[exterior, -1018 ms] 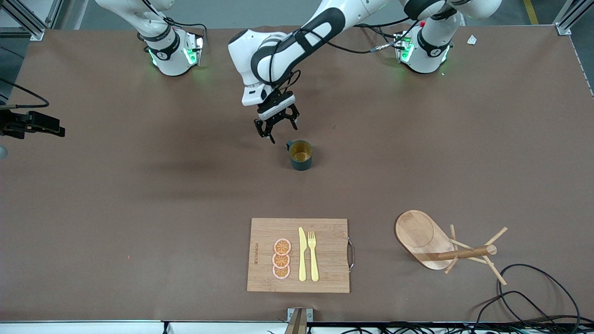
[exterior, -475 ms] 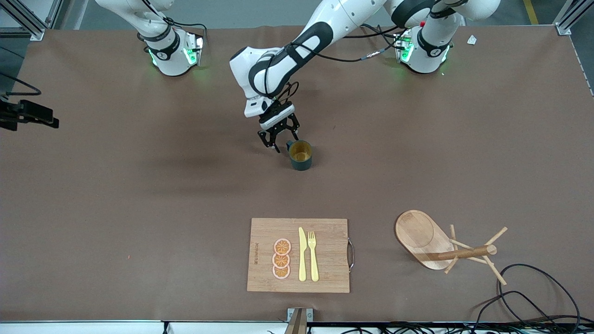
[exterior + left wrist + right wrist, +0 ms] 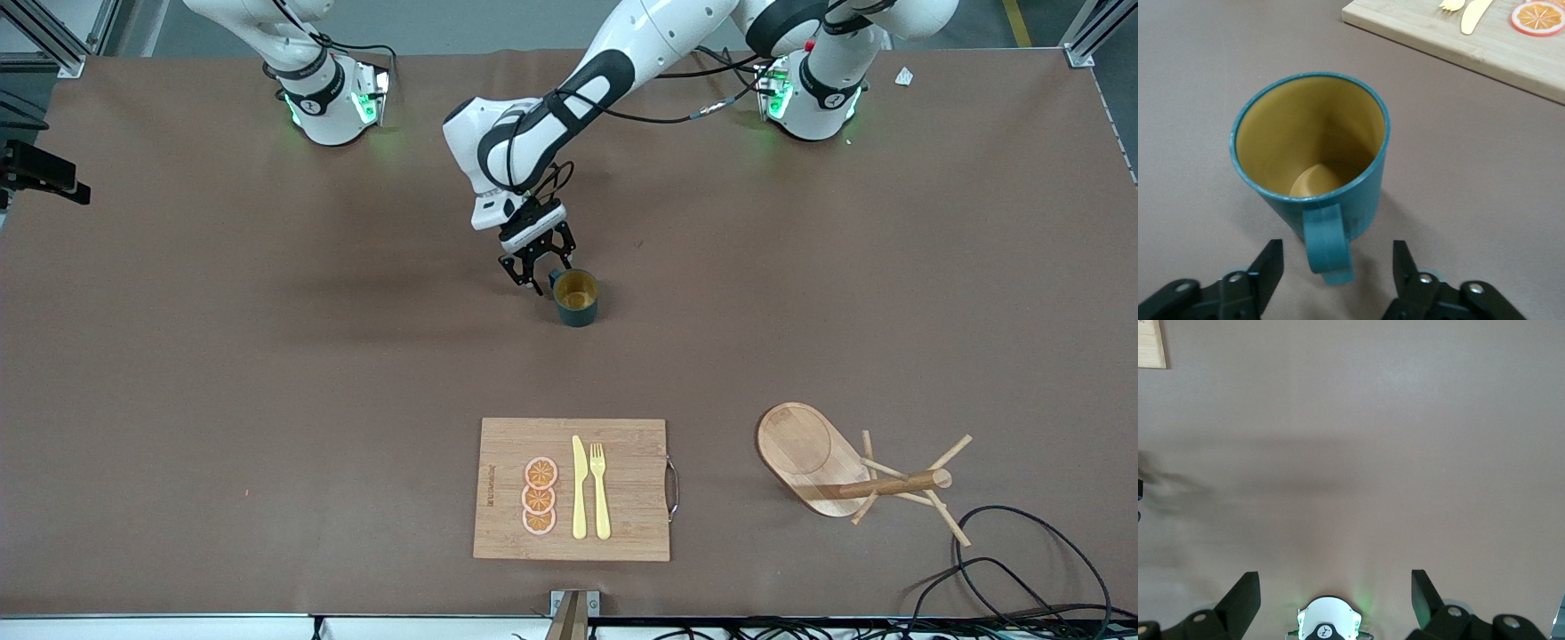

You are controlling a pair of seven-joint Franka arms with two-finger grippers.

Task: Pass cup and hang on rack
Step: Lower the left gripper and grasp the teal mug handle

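Left gripper (image 3: pixel 539 271): low over the table just beside the cup (image 3: pixel 576 298), on the side away from the front camera, fingers apart. The left wrist view shows what the front view does not: the loop handle (image 3: pixel 1328 243) sits in the gap between the two fingers (image 3: pixel 1268 267), touching neither. It also shows the mustard-yellow inside.

Cup: one, upright on the table near the middle, well apart from the rack and farther from the front camera than the cutting board (image 3: pixel 622 484).

Right gripper (image 3: pixel 1335 587): fingers wide apart, holding nothing, up over bare table at the right arm's end; that arm is rising. The front view catches it only at the picture's edge (image 3: pixel 40 169).

Rack (image 3: pixel 831 462): one, standing upright on its base, toward the left arm's end of the table, near the front camera, beside the board.

On the board: three orange slices (image 3: pixel 540 496), one yellow knife (image 3: pixel 579 489), one yellow fork (image 3: pixel 600 489).

Black cables (image 3: pixel 1022 569) loop near the rack.
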